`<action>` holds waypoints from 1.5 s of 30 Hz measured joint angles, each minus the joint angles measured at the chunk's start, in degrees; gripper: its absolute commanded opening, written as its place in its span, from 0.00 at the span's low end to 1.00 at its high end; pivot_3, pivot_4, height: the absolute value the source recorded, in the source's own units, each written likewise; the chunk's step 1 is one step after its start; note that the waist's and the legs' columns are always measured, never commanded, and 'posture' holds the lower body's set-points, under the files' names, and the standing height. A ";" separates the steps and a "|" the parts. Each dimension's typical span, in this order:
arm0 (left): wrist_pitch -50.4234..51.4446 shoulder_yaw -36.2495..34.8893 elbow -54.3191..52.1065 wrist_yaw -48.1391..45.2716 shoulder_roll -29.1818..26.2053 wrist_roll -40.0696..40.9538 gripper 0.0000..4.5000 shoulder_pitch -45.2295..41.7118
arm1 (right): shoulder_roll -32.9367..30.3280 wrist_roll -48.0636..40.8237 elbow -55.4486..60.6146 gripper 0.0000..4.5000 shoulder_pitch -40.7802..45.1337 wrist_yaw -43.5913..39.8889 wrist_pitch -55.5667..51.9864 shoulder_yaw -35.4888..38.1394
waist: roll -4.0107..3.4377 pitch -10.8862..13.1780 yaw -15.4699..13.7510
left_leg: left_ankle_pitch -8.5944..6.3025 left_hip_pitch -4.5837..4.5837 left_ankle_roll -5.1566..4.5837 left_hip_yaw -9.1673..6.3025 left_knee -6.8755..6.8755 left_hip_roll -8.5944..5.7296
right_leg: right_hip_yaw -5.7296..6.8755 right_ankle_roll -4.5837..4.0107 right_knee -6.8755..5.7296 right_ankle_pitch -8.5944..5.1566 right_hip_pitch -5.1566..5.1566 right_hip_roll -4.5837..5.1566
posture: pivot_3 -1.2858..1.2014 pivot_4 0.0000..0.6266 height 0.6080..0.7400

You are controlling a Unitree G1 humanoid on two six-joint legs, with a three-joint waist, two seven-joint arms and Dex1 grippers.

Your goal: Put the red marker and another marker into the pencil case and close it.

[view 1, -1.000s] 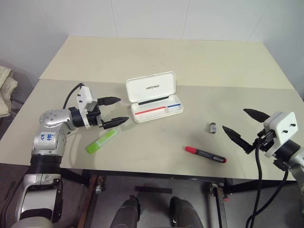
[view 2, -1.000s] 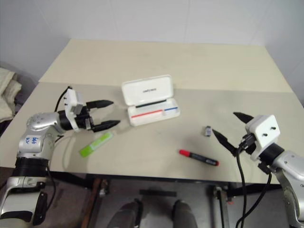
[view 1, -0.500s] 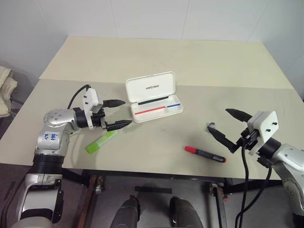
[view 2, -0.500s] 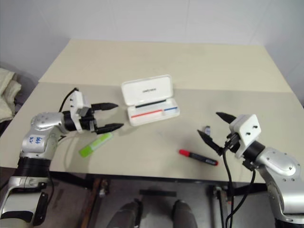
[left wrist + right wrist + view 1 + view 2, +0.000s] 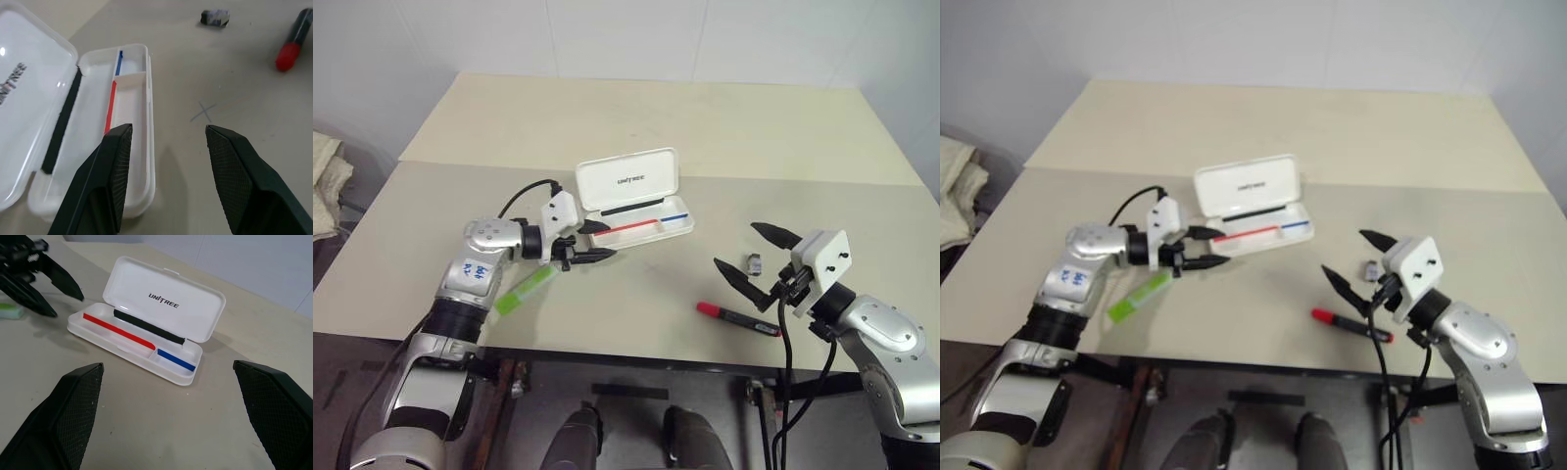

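Left pincer [image 5: 597, 241] – fingers parted, grasping nothing – hangs just beside the left end of the open pencil case [image 5: 636, 208]; a further push could knock the case. The green highlighter [image 5: 526, 290] lies near, to its left. Right pincer [image 5: 754, 253], spread wide and empty, hovers near the red marker [image 5: 738, 318] but well above the counter [image 5: 636, 117] – too high to touch the marker.

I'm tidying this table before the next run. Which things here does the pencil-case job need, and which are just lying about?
Needed:
- red marker, lying on the table
- light green highlighter, lying on the table
- pencil case, lid open, with neither pen in it yet

Lying about:
- small dark clip-like object, too small to identify
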State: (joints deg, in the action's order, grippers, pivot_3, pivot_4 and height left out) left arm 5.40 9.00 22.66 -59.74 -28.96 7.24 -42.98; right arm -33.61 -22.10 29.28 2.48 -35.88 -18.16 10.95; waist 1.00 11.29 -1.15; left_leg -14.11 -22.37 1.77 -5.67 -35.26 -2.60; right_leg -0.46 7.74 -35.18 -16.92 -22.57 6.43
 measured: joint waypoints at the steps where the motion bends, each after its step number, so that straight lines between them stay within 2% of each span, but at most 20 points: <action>1: -0.57 0.69 1.18 0.48 0.24 -1.21 0.55 -0.79 | -0.01 -0.12 0.10 1.00 0.08 -0.01 -0.47 0.00 | 0.00 0.00 0.10 | 0.00 0.00 0.00 0.00 0.00 0.00 | 0.00 0.00 -0.02 0.00 -0.01 0.00 | 0.52 0.24 1.00; 14: -2.98 3.51 11.92 5.59 3.53 -9.10 0.55 -4.83 | -1.87 -2.75 4.20 1.00 1.27 -0.24 -4.47 0.40 | 0.01 0.00 -0.07 | 0.00 -0.01 0.00 -0.01 -0.13 -0.02 | 0.00 0.00 -0.17 0.00 -0.01 0.01 | 0.52 0.24 1.00; 25: -1.58 5.44 16.41 6.78 7.44 -12.51 0.55 -8.58 | -11.38 -4.55 3.88 1.00 -0.72 -8.41 -4.93 2.86 | 0.06 0.03 -0.27 | -0.01 -0.06 -0.02 -0.02 -0.35 -0.07 | 0.01 0.03 -0.26 0.01 0.02 0.03 | 0.52 0.24 1.00; 29: -0.34 5.56 16.40 6.31 7.93 -12.99 0.28 -8.88 | -14.43 -5.96 2.56 1.00 -0.78 -11.12 -5.69 6.83 | 0.06 0.04 -0.30 | -0.03 -0.05 -0.06 -0.03 -0.44 -0.07 | 0.01 0.07 -0.24 0.03 0.08 0.03 | 0.52 0.24 1.00; 33: -0.10 5.53 16.25 6.05 7.99 -13.08 0.01 -8.98 | -14.69 -6.37 2.12 1.00 -0.77 -11.65 -5.85 7.10 | 0.06 0.04 -0.25 | -0.03 -0.04 -0.05 -0.02 -0.48 -0.06 | 0.00 0.07 -0.27 0.03 0.08 0.04 | 0.52 0.24 1.00; 40: -0.64 5.43 15.67 5.17 7.93 -12.91 0.01 -8.77 | -14.69 -6.42 1.55 1.00 -0.37 -12.33 -5.61 7.09 | 0.07 0.04 -0.24 | -0.04 -0.06 -0.07 -0.02 -0.50 -0.07 | 0.00 0.09 -0.24 0.04 0.09 0.06 | 0.52 0.24 1.00; 45: -2.45 5.35 10.97 0.08 6.53 -11.16 0.01 -5.73 | -14.63 -6.26 -0.16 1.00 -0.03 -12.55 -4.73 7.06 | 0.07 0.04 -0.21 | -0.06 -0.11 -0.06 -0.01 -0.45 -0.06 | 0.00 0.09 -0.17 0.04 0.04 0.06 | 0.52 0.24 1.00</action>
State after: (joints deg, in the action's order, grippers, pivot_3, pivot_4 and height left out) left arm 2.95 14.35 33.63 -59.66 -22.43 -3.91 -48.71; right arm -48.23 -28.37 29.12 2.45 -48.42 -22.89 18.00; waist 1.07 11.33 -1.36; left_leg -14.17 -22.47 1.71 -5.68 -35.71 -2.67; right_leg -0.46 7.82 -35.35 -16.89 -22.53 6.49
